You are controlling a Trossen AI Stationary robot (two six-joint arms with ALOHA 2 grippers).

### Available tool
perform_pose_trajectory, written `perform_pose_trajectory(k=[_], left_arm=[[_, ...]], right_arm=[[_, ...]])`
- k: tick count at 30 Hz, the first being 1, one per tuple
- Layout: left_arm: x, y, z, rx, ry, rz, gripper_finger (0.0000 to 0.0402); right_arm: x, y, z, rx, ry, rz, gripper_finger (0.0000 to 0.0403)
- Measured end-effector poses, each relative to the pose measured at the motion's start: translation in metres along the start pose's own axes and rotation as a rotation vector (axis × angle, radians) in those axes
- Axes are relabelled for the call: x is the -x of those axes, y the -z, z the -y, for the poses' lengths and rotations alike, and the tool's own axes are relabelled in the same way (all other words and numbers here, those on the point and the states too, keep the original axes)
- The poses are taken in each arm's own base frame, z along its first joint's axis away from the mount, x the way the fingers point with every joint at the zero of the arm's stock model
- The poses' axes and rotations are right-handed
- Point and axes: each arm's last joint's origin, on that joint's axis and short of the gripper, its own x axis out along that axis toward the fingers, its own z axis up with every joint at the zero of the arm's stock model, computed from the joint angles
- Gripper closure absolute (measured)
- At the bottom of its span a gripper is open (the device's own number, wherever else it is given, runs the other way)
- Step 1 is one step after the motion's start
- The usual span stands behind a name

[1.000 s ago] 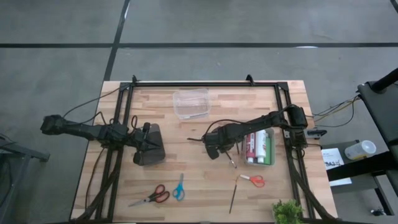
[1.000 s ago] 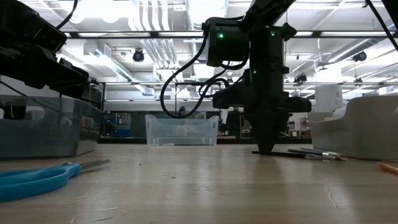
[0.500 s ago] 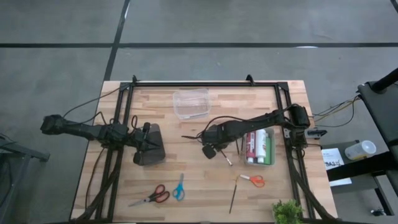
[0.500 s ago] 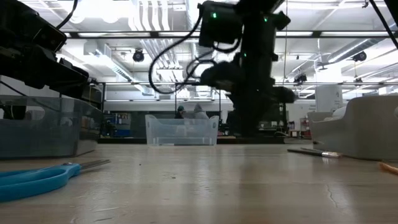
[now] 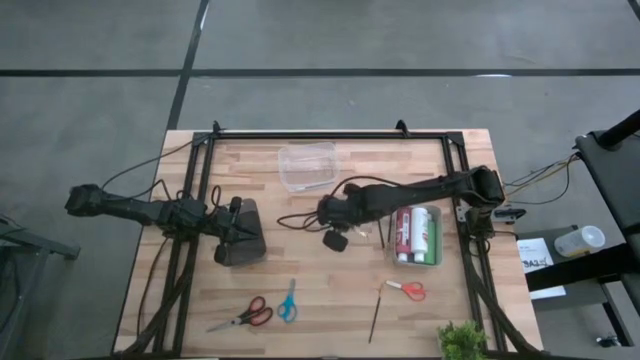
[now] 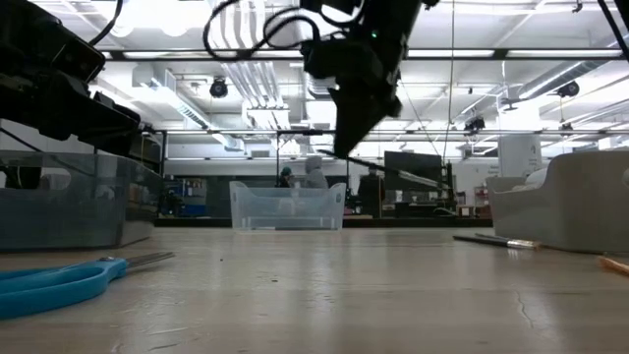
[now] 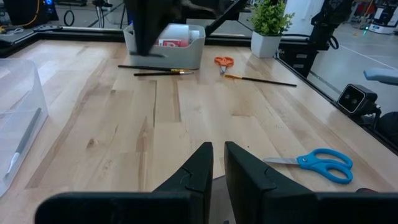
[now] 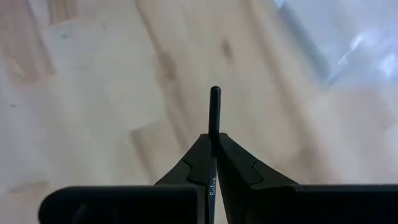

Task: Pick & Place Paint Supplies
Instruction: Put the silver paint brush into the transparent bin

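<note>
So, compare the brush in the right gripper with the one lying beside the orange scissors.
The gripped brush is pinched between the right gripper's fingers and held clear of the table; the loose brush lies flat on the wood, untouched. The gripped brush is near the clear container, the loose brush by the orange scissors at the front edge. Both are thin, dark and long-handled.

Blue scissors (image 5: pixel 288 300) beside red scissors (image 5: pixel 245 315); orange scissors (image 5: pixel 408 290) farther right; potted plant (image 5: pixel 462 342) at corner.
</note>
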Motion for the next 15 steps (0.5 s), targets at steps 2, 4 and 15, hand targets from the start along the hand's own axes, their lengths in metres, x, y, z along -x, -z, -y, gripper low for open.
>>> perform_pose_trajectory(k=[2, 4, 15], left_arm=[[0.0, 0.0, 0.0, 0.0, 0.0, 0.001, 0.0351], [0.0, 0.0, 0.0, 0.0, 0.0, 0.0, 0.0351], [0.0, 0.0, 0.0, 0.0, 0.0, 0.0, 0.0351]], right_arm=[[0.003, -0.006, 0.0, 0.106, 0.04, 0.037, 0.0391], [0.005, -0.01, 0.001, 0.235, 0.105, 0.069, 0.0391], [-0.006, -0.051, 0.019, 0.58, 0.379, 0.334, 0.0391]])
